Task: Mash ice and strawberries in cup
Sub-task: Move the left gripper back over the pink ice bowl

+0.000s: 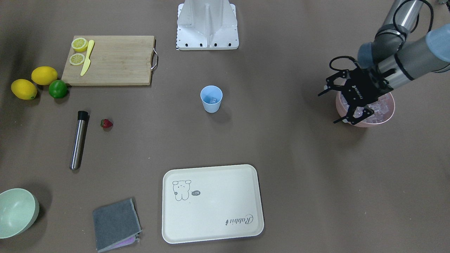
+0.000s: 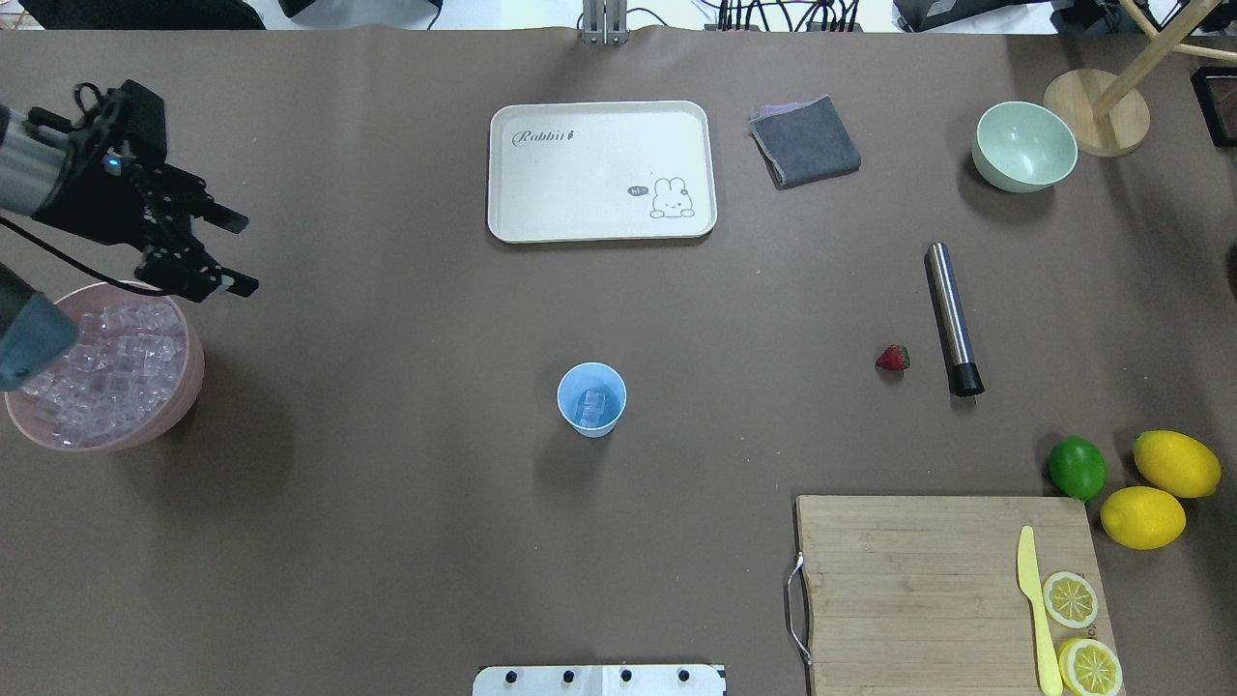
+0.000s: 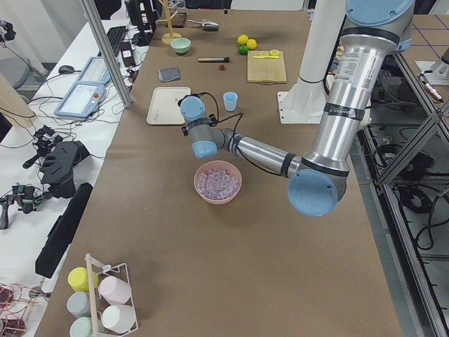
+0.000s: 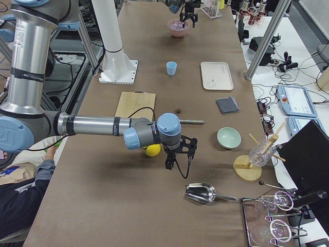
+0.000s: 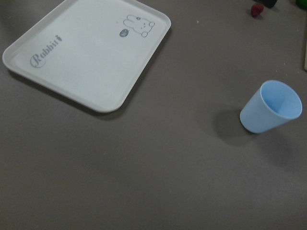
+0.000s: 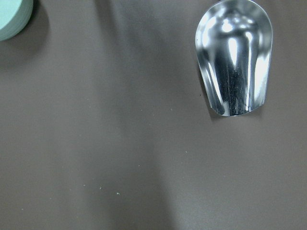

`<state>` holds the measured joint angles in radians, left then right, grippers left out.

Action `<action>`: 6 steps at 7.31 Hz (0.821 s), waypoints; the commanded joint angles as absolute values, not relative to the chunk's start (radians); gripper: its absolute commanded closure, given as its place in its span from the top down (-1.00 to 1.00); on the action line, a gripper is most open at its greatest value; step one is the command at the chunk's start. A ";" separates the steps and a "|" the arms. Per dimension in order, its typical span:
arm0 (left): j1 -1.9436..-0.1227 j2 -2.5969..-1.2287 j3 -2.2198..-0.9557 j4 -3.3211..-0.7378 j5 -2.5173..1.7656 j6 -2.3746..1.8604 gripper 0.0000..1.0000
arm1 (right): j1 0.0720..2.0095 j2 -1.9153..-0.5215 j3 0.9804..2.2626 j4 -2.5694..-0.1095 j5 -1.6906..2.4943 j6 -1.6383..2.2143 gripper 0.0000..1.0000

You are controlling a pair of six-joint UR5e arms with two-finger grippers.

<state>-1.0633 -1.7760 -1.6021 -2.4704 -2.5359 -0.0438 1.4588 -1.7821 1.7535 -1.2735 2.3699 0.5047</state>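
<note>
Overhead exterior view has the left gripper (image 2: pixel 242 254) with its jaws spread wide and nothing between them; it hangs in the air by the far rim of the pink bowl (image 2: pixel 193 372), clear of the ice (image 2: pixel 106 362) heaped in that bowl; its fingers point out across the table toward the middle. The cup (image 2: pixel 578 379) stands upright at mid-table, well apart from those jaws, with a cube or two of ice in its bottom; the strawberry (image 2: pixel 893 359) lies on the table farther still, on the cup's other side, near a steel rod (image 2: pixel 952 319). The right gripper (image 4: pixel 178 154) hovers over the table's other end above a metal scoop (image 6: pixel 235 62); its jaws are wide apart.
</note>
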 commanded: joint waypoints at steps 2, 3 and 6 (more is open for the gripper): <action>-1.124 -1.648 -1.566 -2.474 -2.571 0.179 0.93 | 1.459 -1.792 1.755 -1.273 2.370 0.502 1.00; -1.124 -1.626 -1.557 -2.476 -2.566 0.217 0.93 | 1.459 -1.792 1.755 -1.273 2.370 0.500 1.00; -1.117 -1.605 -1.536 -2.484 -2.556 0.225 0.93 | 1.459 -1.795 1.755 -1.272 2.368 0.500 1.00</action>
<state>-1.1219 -1.6180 -1.5393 -2.4810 -2.5591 0.2193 1.4588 -1.7925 1.7548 -1.2729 2.3690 0.5002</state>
